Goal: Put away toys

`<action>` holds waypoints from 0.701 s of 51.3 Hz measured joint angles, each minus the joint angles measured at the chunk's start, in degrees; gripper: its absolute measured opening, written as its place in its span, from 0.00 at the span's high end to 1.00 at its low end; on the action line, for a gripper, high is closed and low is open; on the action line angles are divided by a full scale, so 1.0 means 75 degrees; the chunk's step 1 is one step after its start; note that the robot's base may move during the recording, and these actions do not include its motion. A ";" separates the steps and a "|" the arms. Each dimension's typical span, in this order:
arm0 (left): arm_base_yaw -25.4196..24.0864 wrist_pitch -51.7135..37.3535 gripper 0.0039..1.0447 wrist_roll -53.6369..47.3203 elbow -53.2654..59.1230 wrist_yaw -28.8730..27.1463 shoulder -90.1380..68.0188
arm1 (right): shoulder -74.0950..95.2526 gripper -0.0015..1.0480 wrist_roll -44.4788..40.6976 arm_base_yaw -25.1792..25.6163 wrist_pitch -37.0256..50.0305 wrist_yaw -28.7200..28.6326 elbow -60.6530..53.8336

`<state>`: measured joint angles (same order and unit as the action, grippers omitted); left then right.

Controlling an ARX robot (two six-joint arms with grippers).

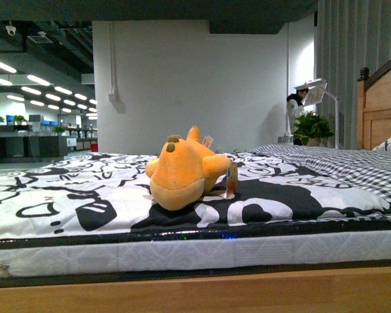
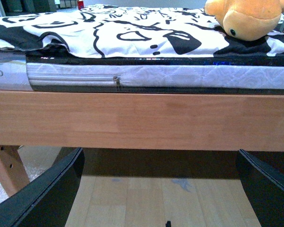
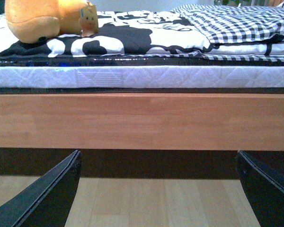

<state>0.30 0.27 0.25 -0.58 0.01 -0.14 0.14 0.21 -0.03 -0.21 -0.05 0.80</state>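
An orange-yellow plush toy (image 1: pixel 184 168) with a pale snout, small dark ears and a paper hang tag (image 1: pixel 231 180) lies on the black-and-white patterned bedspread (image 1: pixel 65 195), near the bed's front edge. It also shows in the left wrist view (image 2: pixel 246 16) and in the right wrist view (image 3: pixel 47 18). Neither arm shows in the front view. My left gripper (image 2: pixel 158 198) is open and empty, low in front of the wooden bed rail (image 2: pixel 142 120), below the toy. My right gripper (image 3: pixel 158 198) is open and empty, equally low before the rail (image 3: pixel 142 120).
A checked blanket (image 1: pixel 339 163) covers the bed's right part, with a wooden headboard (image 1: pixel 381 107) at far right. A white mattress side (image 1: pixel 195 251) sits above the rail. Light wood floor (image 2: pixel 146 198) lies under the bed. A plant (image 1: pixel 313 128) and lamp stand behind.
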 joint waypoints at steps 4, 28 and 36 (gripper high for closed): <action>0.0000 0.0000 0.06 0.0000 0.0000 -0.0003 0.0000 | 0.0000 0.06 0.0000 0.0000 0.0000 0.0000 0.0000; 0.0000 0.0000 0.06 -0.0003 0.0000 -0.0003 0.0000 | 0.0003 0.06 0.0000 0.0000 0.0000 0.0000 0.0000; 0.0000 0.0000 0.06 -0.0003 0.0000 0.0000 0.0000 | 0.0003 0.06 0.0000 0.0000 0.0000 0.0000 0.0000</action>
<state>0.30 0.27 0.23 -0.58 0.01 -0.14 0.16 0.21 -0.03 -0.21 -0.05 0.80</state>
